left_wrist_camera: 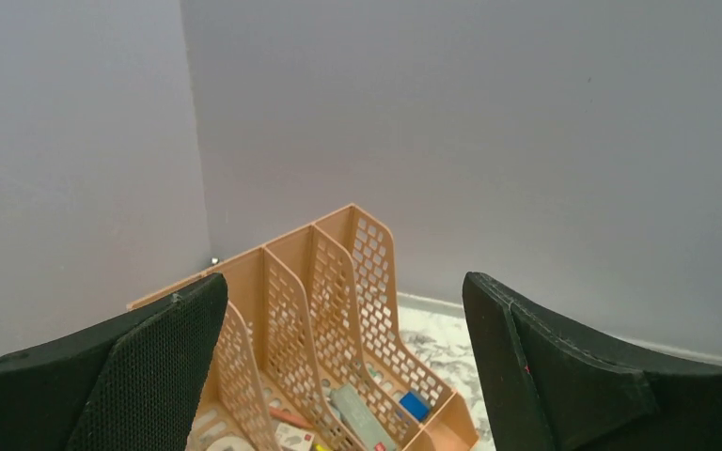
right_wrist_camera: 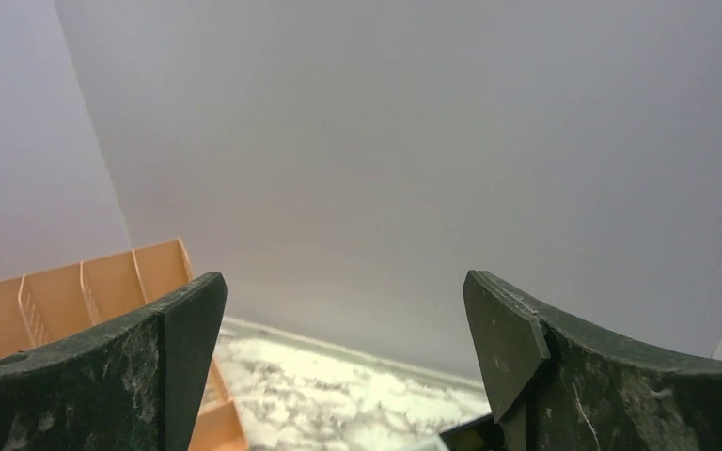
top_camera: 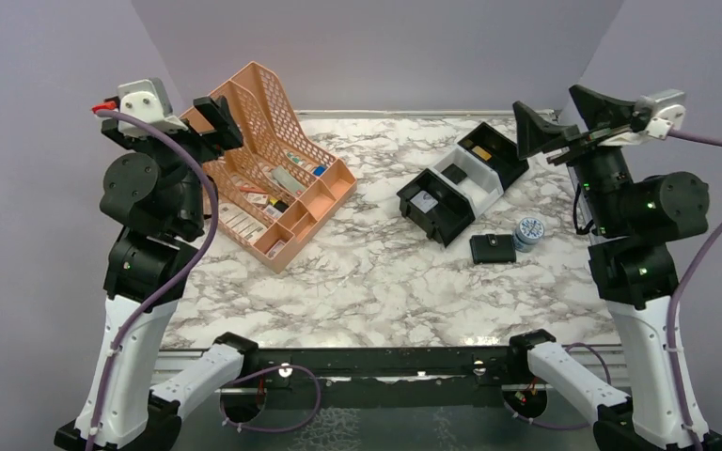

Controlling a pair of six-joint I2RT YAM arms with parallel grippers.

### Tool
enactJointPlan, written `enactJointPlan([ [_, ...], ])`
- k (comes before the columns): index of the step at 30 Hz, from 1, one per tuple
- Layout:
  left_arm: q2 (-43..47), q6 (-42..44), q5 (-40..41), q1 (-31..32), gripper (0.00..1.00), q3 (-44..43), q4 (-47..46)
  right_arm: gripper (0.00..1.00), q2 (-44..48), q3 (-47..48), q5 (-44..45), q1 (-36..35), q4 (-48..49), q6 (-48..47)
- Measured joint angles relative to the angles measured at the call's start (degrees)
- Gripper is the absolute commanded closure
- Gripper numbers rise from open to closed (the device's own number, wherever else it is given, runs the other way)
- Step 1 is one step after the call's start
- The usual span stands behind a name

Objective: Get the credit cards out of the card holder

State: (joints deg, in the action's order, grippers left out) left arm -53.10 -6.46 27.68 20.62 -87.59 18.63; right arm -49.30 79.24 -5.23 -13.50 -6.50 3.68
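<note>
The card holder (top_camera: pixel 492 247), a small black wallet, lies folded shut on the marble table, right of centre, with its snap tab facing up. The credit cards are hidden; none shows outside it. My right gripper (top_camera: pixel 564 117) hangs high above the table's far right, well behind and above the card holder, open with nothing between its fingers. In the right wrist view the right gripper (right_wrist_camera: pixel 343 280) faces the back wall. My left gripper (top_camera: pixel 218 122) is raised over the far left, open and holding nothing. In the left wrist view the left gripper (left_wrist_camera: pixel 343 282) faces the back wall, with the orange organiser low in view.
An orange mesh desk organiser (top_camera: pixel 277 178) with small items stands at the back left; it also shows as the organiser (left_wrist_camera: pixel 376 254) and the organiser (right_wrist_camera: pixel 85 282). A black-and-white three-compartment tray (top_camera: pixel 461 181) sits behind the card holder. A round blue-white tin (top_camera: pixel 528 231) touches the card holder's right side.
</note>
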Motion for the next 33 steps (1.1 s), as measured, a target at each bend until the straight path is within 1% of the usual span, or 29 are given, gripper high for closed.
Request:
enactJointPlan([
  [5,1.9,-1.0,-0.1,0.0,0.01,6.5,0.1,0.00,-0.2,-6.8,-2.6,0.5,-0.5,2.6],
  [9,3.6,-2.9,-1.9,0.0,0.01,13.0,0.5,0.00,-0.7,-13.0,-5.7,0.9,-1.3,5.2],
  [13,6.4,-6.9,-7.6,0.0,0.01,22.0,-0.2,0.00,-1.9,-18.7,-9.3,1.4,-2.6,7.9],
  [16,6.4,-10.2,-14.9,0.4,0.01,27.4,-0.7,0.00,-2.9,-22.6,-12.2,1.7,-3.8,10.0],
  [20,3.3,-14.2,-22.0,5.7,0.01,32.7,-1.1,0.00,-4.3,-26.4,-16.5,2.1,-5.0,12.7],
  [21,2.9,-14.9,-23.1,6.2,0.01,33.0,-0.9,0.00,-4.7,-27.1,-17.5,2.2,-5.3,13.3],
  [24,-1.4,-18.2,-25.7,14.1,0.01,36.9,-1.0,0.00,-5.7,-28.9,-20.2,2.4,-5.8,15.2],
  [27,-5.3,-21.6,-26.4,20.9,0.01,39.5,-0.8,0.00,-7.0,-30.3,-23.0,2.4,-6.4,17.1],
  [29,-7.8,-24.0,-25.9,24.3,0.01,41.1,0.4,0.00,-8.1,-30.6,-24.7,2.5,-6.8,18.1],
  [33,-12.2,-28.6,-22.2,26.8,0.01,42.8,4.4,0.00,-9.9,-30.6,-26.1,2.7,-7.7,19.3],
])
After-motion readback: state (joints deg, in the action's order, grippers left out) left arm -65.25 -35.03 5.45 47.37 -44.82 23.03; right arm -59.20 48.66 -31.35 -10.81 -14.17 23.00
